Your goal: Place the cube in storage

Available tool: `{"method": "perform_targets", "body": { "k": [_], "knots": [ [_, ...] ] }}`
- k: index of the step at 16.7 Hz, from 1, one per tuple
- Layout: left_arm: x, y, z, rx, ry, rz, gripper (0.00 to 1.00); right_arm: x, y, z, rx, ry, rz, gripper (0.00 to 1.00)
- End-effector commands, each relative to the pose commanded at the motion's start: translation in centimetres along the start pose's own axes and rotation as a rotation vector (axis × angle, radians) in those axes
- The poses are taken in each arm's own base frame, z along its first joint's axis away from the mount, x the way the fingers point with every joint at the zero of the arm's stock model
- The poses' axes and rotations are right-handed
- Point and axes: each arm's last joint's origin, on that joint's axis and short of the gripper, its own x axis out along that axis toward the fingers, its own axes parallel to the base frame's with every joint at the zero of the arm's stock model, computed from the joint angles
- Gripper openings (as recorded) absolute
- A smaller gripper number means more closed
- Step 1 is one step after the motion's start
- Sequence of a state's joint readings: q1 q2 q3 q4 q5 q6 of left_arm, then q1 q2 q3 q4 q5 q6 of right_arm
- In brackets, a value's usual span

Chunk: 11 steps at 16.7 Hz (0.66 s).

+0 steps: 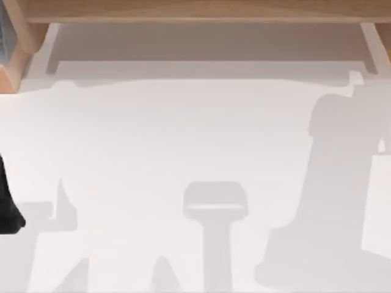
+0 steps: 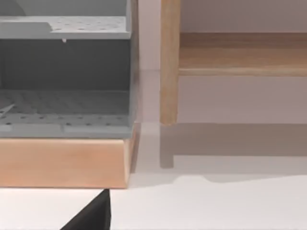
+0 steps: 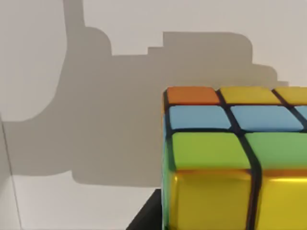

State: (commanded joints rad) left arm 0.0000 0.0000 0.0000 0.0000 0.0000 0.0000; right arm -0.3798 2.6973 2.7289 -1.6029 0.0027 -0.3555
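1. Top view had the left arm (image 1: 8, 204) as just a dark sliver at the left edge of the white surface (image 1: 183, 134), looking parked. Couldn't tell if its tool was apart or together.
2. Same view, far left corner: a wooden unit (image 1: 13, 67) with a wooden shelf (image 1: 201, 11) running along the back edge. The left wrist view looked straight at it: a wooden base (image 2: 62, 160) carrying a grey perforated rack (image 2: 62, 103) with an open compartment. My guess is that's the storage, since it's the only open bin around.
3. Middle of the surface was bare apart from the arms' shadows.
4. Right wrist view had the cube (image 3: 230, 153) up close, with orange, yellow, blue and green squares between dark lines. It sat right by the camera with the surface well behind it, so I'd say it was held up in the right tool, but only one fingertip was visible, so can't tell whether it was clamped.
5. If that's right, the cube was on the right side and needed carrying across to the rack at the left.
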Motion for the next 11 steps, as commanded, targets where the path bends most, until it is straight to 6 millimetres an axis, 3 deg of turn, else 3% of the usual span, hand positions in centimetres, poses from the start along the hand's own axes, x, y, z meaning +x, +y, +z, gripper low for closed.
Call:
{"method": "perform_targets", "body": {
  "k": [5, 11],
  "knots": [
    [0.0, 0.0, 0.0, 0.0, 0.0, 0.0, 1.0, 0.0, 0.0, 0.0, 0.0, 0.0, 0.0, 0.98],
    [0.0, 0.0, 0.0, 0.0, 0.0, 0.0, 1.0, 0.0, 0.0, 0.0, 0.0, 0.0, 0.0, 1.0]
  ]
}}
